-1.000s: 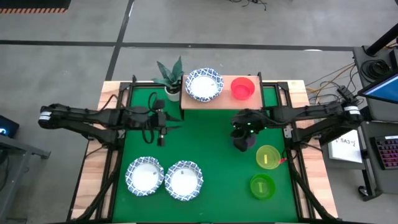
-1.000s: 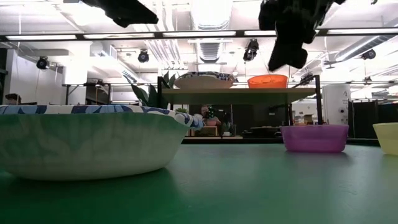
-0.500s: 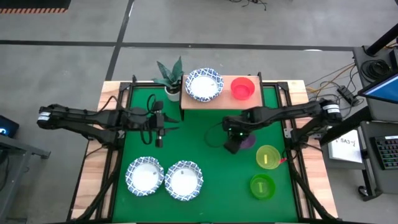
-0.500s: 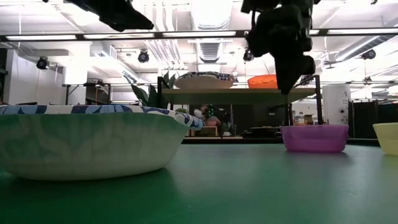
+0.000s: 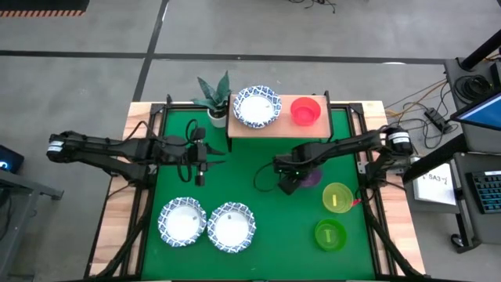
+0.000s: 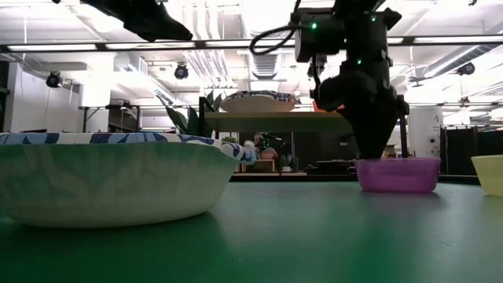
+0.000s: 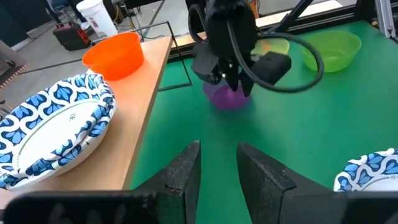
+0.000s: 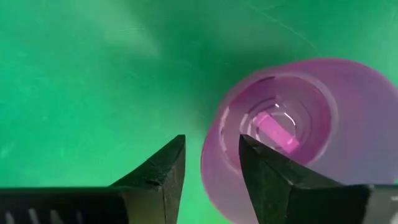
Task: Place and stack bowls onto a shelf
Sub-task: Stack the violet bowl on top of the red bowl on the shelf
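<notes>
The small purple bowl [image 5: 314,178] rests base-down on the green mat, right of centre. My right gripper [image 8: 211,163] is open and points down over the bowl's left rim. One finger is above the hollow and the other is outside the wall. My left gripper [image 7: 217,163] hovers open and empty at mid-left [image 5: 201,175]. The wooden shelf [image 5: 285,125] at the far edge carries a blue-patterned white bowl [image 5: 257,106] and a red bowl [image 5: 305,110]. Two more patterned bowls [image 5: 182,220] [image 5: 232,226] sit at the near left. The yellow bowl [image 5: 337,197] and green bowl [image 5: 329,233] sit at the near right. My right gripper comes from above at the purple bowl's left rim [image 8: 231,134], with its fingers on either side of the wall. In the low view the fingertips [image 6: 372,151] end just at the rim. Whether a finger touches it I cannot tell. The bowl stands flat on the mat.
A potted plant [image 5: 214,95] stands left of the shelf. Black metal frame bars run along the mat's edges. Open green mat lies between the two arms and in front of the shelf.
My right gripper has come down from well above the mat to the purple bowl's rim. It has also turned, uncovering the bowl in the high view. The bowl has stayed where it was.
</notes>
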`<control>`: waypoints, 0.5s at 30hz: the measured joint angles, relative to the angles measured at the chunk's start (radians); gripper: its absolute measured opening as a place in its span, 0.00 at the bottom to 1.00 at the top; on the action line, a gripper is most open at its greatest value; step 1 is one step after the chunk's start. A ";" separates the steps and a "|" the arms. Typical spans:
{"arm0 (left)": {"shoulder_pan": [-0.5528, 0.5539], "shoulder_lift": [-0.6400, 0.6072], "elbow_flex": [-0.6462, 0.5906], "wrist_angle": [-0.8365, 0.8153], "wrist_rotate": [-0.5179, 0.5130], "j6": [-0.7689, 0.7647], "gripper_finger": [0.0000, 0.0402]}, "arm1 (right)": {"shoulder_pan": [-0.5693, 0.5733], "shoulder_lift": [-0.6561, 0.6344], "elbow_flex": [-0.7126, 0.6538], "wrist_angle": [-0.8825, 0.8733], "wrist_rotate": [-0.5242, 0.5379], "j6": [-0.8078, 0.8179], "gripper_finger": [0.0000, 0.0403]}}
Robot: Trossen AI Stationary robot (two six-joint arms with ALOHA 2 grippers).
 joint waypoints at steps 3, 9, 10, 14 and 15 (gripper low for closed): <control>0.000 0.000 0.000 -0.002 0.000 0.000 0.21 | 0.001 0.030 0.000 0.006 0.035 0.000 0.31; 0.000 0.000 0.000 -0.005 0.000 0.000 0.21 | 0.002 0.054 0.004 0.013 0.037 -0.008 0.16; 0.000 0.000 0.000 -0.005 0.000 0.000 0.21 | 0.004 0.052 0.007 0.014 0.035 -0.009 0.13; 0.000 0.000 0.000 -0.006 0.000 0.000 0.21 | 0.015 0.028 0.028 0.012 0.016 -0.014 0.03; 0.000 0.000 0.000 -0.006 0.000 0.000 0.21 | 0.017 0.019 0.037 0.015 -0.002 -0.016 0.03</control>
